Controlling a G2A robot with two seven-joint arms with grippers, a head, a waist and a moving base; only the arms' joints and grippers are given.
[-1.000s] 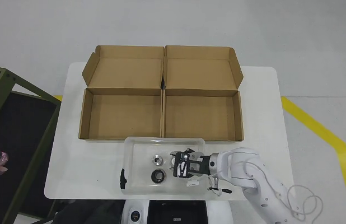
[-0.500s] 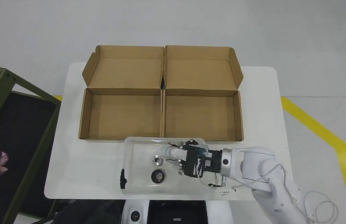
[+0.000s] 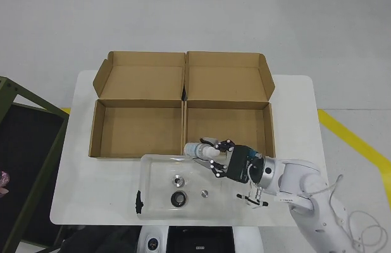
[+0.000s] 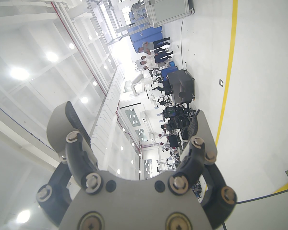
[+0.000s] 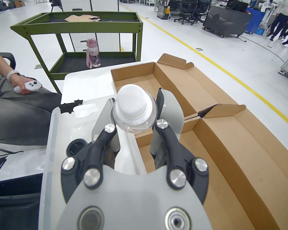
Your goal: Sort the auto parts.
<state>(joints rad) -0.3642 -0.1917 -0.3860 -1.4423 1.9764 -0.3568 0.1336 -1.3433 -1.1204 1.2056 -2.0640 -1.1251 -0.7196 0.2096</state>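
Note:
My right gripper [image 3: 216,154] [image 5: 134,111] is shut on a white, capped cylindrical part [image 3: 200,150] [image 5: 133,108]. It holds the part above the far rim of the clear plastic bin [image 3: 159,159], at the near wall of the right cardboard box [image 3: 228,131] [image 5: 230,159]. In the bin lie a silver ring part [image 3: 177,181], a dark round bearing [image 3: 179,200] [image 5: 76,146] and a small metal piece [image 3: 205,194]. The left cardboard box [image 3: 137,130] [image 5: 144,82] holds nothing. My left gripper [image 4: 132,130] is open, pointing out across the hall.
Both boxes have their lids folded back toward the far table edge. A green cart [image 5: 86,39] with a pink bottle [image 5: 93,56] stands off the table's left side. A seated person's hand [image 5: 16,82] holds a controller there. A black tape scrap [image 3: 138,203] sticks on the bin's left rim.
My right gripper has lifted the white part out of the bin and carried it back toward the right cardboard box. The small metal piece now lies uncovered in the bin.

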